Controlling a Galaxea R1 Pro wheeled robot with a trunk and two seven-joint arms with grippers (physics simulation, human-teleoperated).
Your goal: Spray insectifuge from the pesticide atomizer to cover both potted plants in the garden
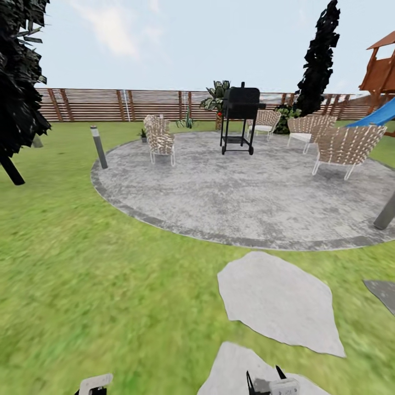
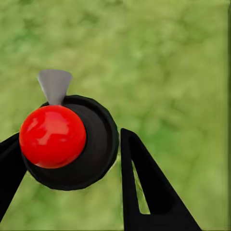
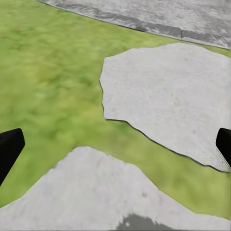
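Observation:
The pesticide atomizer (image 2: 91,159) appears in the left wrist view as a round black body with a red ball on top and a grey cone nozzle. It sits between the black fingers of my left gripper (image 2: 72,134), which is shut on it above the grass. In the head view the left gripper (image 1: 93,386) sits at the bottom edge over the lawn. My right gripper (image 3: 115,149) stands open and empty above the stepping stones (image 3: 163,96), low in the head view too (image 1: 266,379). One small potted plant (image 1: 144,133) stands far off on the garden patio's left rim, beside a chair.
A round grey patio (image 1: 247,192) lies ahead with several woven chairs (image 1: 160,140) and a black grill (image 1: 240,118). A grey bollard (image 1: 99,147) stands at its left rim, and another post (image 1: 385,213) at the right. A brown fence (image 1: 109,104) closes the back. Stepping stones (image 1: 277,299) lie ahead.

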